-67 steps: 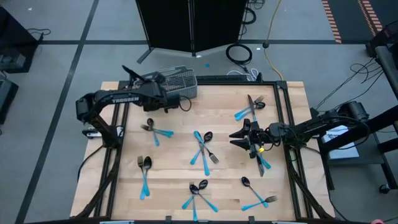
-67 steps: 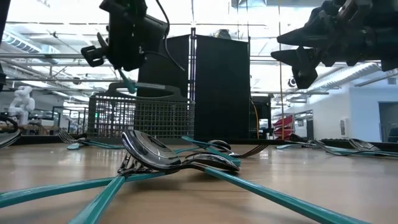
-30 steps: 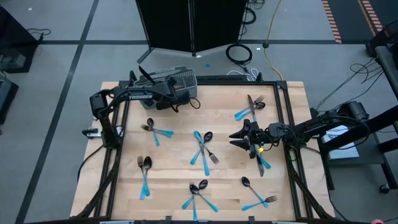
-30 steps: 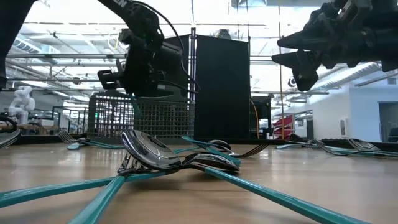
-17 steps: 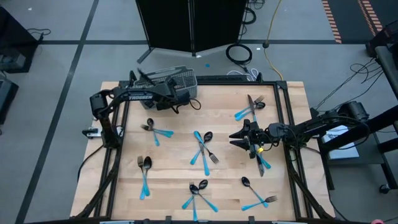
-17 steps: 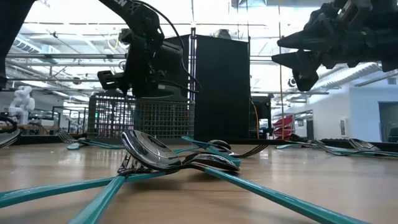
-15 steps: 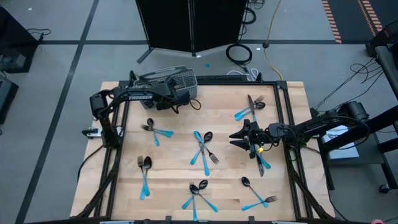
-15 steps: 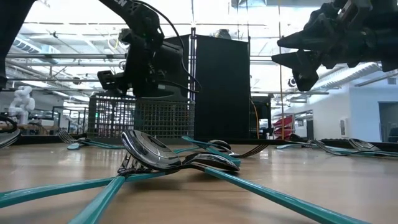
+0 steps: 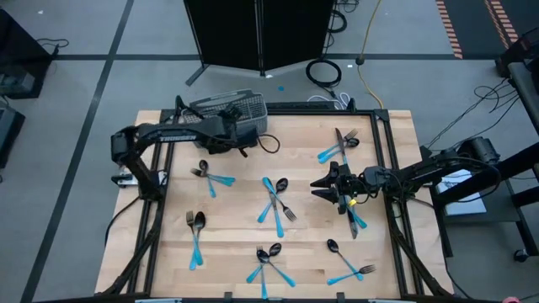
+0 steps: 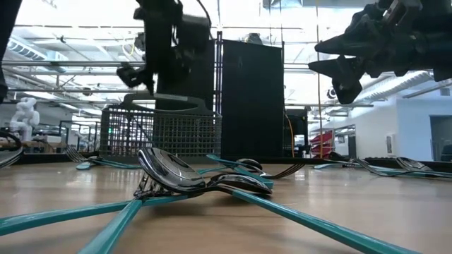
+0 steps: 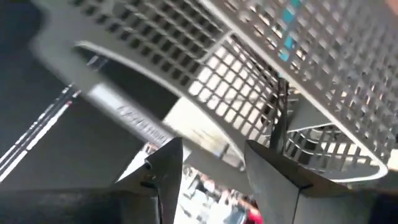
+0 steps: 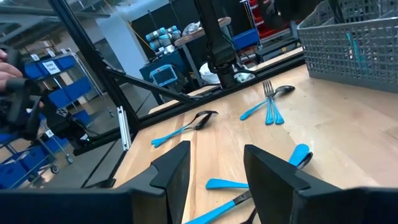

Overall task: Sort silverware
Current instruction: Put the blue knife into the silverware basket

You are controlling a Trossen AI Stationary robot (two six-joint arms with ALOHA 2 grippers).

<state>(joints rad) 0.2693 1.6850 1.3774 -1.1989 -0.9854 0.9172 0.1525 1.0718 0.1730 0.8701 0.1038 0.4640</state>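
Observation:
Silverware with light-blue handles lies in small heaps on the wooden table (image 9: 236, 231): near the left (image 9: 210, 177), the middle (image 9: 276, 202), the near edge (image 9: 268, 261) and the far right (image 9: 337, 147). The grey mesh basket (image 9: 240, 108) stands at the far left, with a blue handle (image 11: 289, 28) inside it. My left gripper (image 9: 221, 120) hangs open above the basket (image 10: 159, 130), touching nothing. My right gripper (image 9: 320, 187) hovers open above the table's right half, beside a few pieces (image 9: 354, 215) under its wrist.
A black metal frame (image 9: 383, 168) runs round the table. Bare wood lies between the heaps of silverware. A fork and spoon pair (image 12: 270, 102) lies ahead of my right gripper (image 12: 217, 168), toward the basket (image 12: 354, 43).
My left gripper has let go of a blue-handled piece, which has dropped into the basket. The gripper has then moved sideways, clear of the basket's rim. My right gripper has kept still.

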